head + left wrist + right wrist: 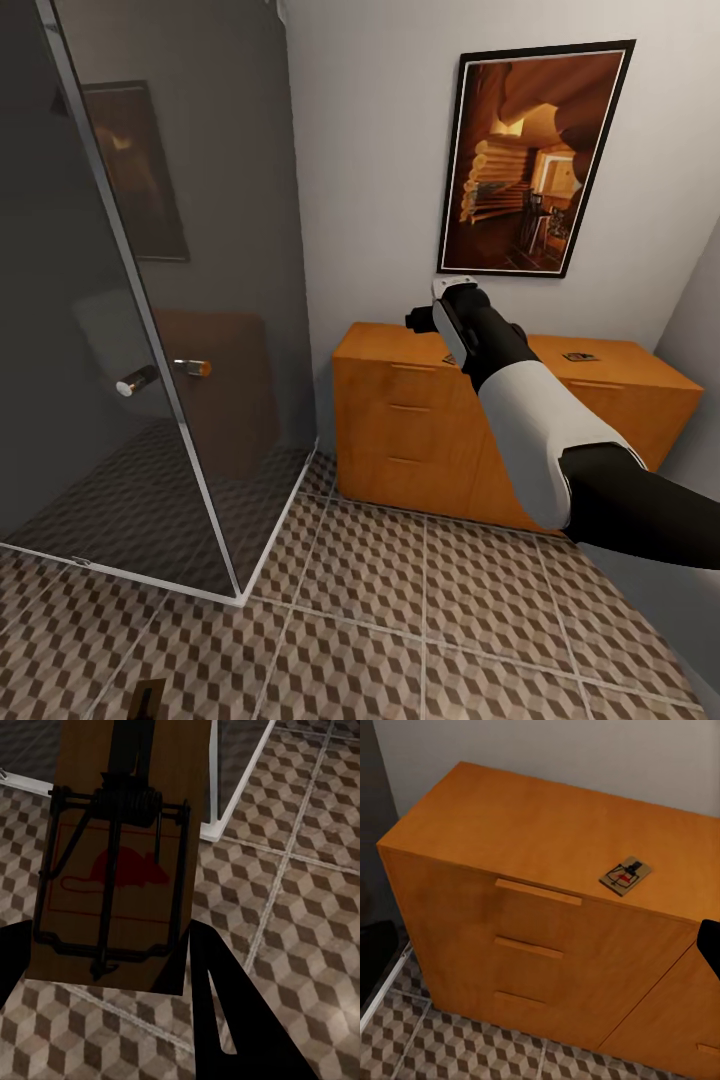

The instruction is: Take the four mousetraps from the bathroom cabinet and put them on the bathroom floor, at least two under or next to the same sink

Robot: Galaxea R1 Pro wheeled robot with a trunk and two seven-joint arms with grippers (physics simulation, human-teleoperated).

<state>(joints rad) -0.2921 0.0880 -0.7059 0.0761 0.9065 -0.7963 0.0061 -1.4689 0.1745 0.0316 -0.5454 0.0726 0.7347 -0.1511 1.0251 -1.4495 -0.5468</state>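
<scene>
A mousetrap, a brown board with a dark wire spring and a red mouse mark, sits between the dark fingers of my left gripper, which is shut on it above the cube-patterned floor. Its end shows at the bottom edge of the head view. The orange-brown cabinet stands against the wall. One mousetrap lies on its top towards the right. Another mousetrap lies near the front edge, above the drawers. My right gripper hovers open above the cabinet's top, and two black fingers show.
A glass shower enclosure with a chrome frame and knob fills the left side, its corner resting on the tiles. A framed picture hangs over the cabinet. A grey wall closes in on the right. Open tiled floor lies before the cabinet.
</scene>
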